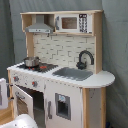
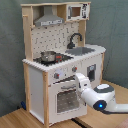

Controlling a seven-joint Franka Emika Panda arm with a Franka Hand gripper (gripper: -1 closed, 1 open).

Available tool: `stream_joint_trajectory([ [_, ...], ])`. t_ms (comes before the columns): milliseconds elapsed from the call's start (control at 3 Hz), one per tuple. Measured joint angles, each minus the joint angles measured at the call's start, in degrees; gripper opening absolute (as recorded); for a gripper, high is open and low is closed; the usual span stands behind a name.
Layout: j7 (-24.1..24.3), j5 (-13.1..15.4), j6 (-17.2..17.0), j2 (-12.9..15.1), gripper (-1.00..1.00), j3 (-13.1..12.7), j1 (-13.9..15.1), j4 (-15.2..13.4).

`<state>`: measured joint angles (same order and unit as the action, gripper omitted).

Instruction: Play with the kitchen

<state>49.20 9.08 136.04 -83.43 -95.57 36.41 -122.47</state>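
The tall white and light-wood toy kitchen (image 1: 60, 70) is seen standing on a wooden floor against a grey backdrop in both exterior views. On its worktop, a small metal pot (image 2: 48, 56) is set on the black stovetop (image 2: 52, 58) at the end beneath the grey hood (image 2: 49, 20); a grey sink basin (image 2: 81, 50) is sunk into the other end, with a black arched faucet (image 2: 74, 38) rising at the back edge behind it. A small microwave (image 2: 77, 11) with a dark window is fitted into the upper shelf at the corner above the sink.

Below the stovetop edge, a row of knobs (image 2: 56, 76) is mounted on the front panel, and the windowed oven door (image 2: 64, 100) is placed beneath it. In the first exterior view the oven door (image 1: 22, 100) appears to be swung partly open, though this is not certain.

In the second exterior view, the white arm with a glowing blue light (image 2: 100, 97) is extended from the lower right toward the kitchen front; its gripper (image 2: 80, 80) is held at the upper right corner of the oven door, just beside the knob panel. The jaws are released; whether contact is made cannot be told.
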Motion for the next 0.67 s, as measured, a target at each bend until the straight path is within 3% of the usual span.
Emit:
stream_joint_trajectory([
  [667,-11.0,-0.1,0.9,0.2,1.00,5.8,-1.0,0.0],
])
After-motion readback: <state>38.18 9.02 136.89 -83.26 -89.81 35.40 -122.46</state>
